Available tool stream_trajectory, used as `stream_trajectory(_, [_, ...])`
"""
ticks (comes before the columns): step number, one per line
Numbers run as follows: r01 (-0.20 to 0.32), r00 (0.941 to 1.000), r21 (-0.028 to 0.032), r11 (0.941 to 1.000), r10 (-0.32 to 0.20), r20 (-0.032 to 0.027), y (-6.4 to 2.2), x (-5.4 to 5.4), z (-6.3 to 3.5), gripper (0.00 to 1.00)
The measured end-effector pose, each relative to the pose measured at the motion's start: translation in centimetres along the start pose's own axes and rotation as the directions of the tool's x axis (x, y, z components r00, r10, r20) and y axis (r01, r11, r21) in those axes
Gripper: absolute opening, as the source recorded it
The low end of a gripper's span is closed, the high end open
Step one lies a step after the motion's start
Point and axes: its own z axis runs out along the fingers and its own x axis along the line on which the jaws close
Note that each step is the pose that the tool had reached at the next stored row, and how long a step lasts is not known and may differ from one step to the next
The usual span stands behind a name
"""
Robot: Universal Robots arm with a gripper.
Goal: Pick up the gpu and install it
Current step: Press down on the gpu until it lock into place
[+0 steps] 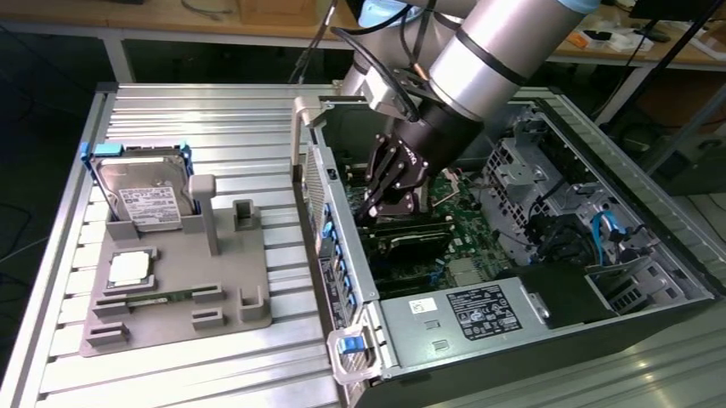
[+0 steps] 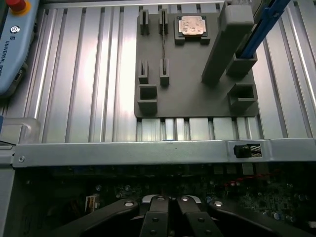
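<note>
My gripper (image 1: 379, 211) is lowered inside the open computer case (image 1: 340, 255), over the motherboard. Its fingers (image 2: 157, 217) are pressed together, shut, with nothing visible between them. Just below and beside the fingertips in the exterior view lies a dark flat card, the gpu (image 1: 411, 240), seated across the motherboard. I cannot tell whether the fingertips touch it. In the wrist view my gripper (image 2: 168, 210) sits just inside the case wall (image 2: 123, 150), and the gpu is hidden there.
A grey holder plate (image 1: 170, 280) stands on the ribbed table at the exterior view's left, carrying a silver hard drive (image 1: 138, 194) and a processor chip (image 1: 131, 268). The power supply (image 1: 482, 310) and drive cages (image 1: 533, 170) crowd the case. A teach pendant (image 2: 14, 49) lies on the table.
</note>
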Motion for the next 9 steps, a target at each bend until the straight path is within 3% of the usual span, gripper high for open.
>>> stream_trajectory(3, [-0.010, 0.9996, 0.0065, 0.9999, 0.010, -0.0245, 0.01, -0.31, 0.02, 0.11])
stream_trajectory(6, [-0.019, 0.9987, 0.0181, 0.9996, 0.020, -0.0464, 0.10, -0.70, 0.09, 0.11])
stream_trajectory(7, [-0.021, 0.9985, 0.0241, 0.9995, 0.023, -0.0503, 0.19, -0.81, 0.13, 0.11])
stream_trajectory(9, [-0.023, 0.9983, 0.0368, 0.9991, 0.025, -0.0520, 0.44, -0.89, 0.32, 0.11])
